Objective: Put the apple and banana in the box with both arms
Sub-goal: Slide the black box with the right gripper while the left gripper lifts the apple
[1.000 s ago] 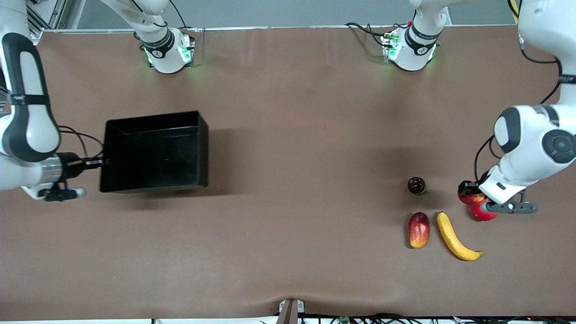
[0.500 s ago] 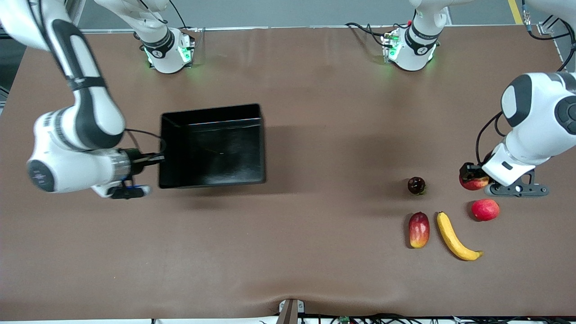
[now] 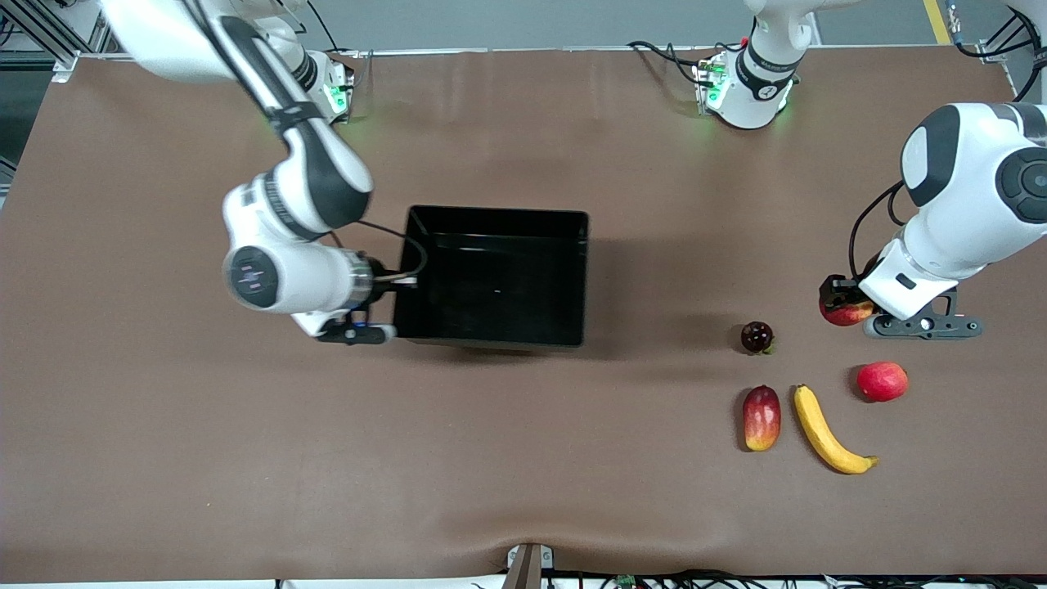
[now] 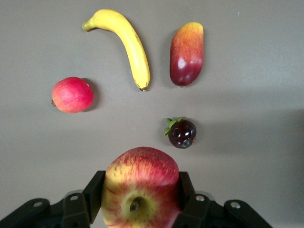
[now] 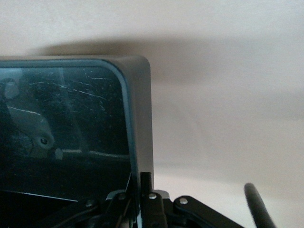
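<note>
My left gripper is shut on the apple, red with yellow patches, and holds it above the table at the left arm's end; the apple fills the left wrist view between the fingers. The banana lies on the table nearer the front camera, also in the left wrist view. My right gripper is shut on the wall of the black box near the table's middle; the right wrist view shows the wall between the fingers.
Beside the banana lie a red-yellow mango-like fruit, a plain red fruit and a small dark mangosteen-like fruit. They also show in the left wrist view: mango-like fruit, red fruit, dark fruit.
My right arm has carried the box from the right arm's end toward the table's middle. My left gripper has lifted the apple away from the plain red fruit.
</note>
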Available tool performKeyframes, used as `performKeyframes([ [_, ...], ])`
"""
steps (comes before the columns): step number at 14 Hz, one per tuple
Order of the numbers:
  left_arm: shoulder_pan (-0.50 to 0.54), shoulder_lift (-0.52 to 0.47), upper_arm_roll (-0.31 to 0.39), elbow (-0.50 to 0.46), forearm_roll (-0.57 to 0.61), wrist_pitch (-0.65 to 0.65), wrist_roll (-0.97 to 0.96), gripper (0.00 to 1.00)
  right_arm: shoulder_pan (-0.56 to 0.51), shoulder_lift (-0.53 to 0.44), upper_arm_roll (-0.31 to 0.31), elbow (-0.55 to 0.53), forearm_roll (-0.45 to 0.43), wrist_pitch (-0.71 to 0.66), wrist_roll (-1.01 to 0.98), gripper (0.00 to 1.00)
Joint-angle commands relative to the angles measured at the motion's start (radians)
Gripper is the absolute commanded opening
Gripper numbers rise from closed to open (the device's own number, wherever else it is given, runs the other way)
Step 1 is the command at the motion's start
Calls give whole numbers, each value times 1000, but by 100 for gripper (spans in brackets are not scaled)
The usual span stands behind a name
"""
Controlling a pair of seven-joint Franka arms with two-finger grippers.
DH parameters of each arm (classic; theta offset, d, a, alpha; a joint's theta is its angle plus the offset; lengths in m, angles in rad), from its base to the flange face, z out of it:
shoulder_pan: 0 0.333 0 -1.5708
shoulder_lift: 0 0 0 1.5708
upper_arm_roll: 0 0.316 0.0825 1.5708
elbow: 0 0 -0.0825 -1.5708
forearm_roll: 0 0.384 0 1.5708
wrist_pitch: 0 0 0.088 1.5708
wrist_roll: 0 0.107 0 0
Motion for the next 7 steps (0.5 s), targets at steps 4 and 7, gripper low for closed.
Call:
performKeyframes([
  [4, 6, -13, -99, 3, -15, -72, -180, 0, 100, 111, -11, 13, 22, 174, 6, 0],
  [7, 3, 0, -193, 0, -15, -70, -304, 0, 123, 143, -14, 12, 19, 214, 6, 0],
])
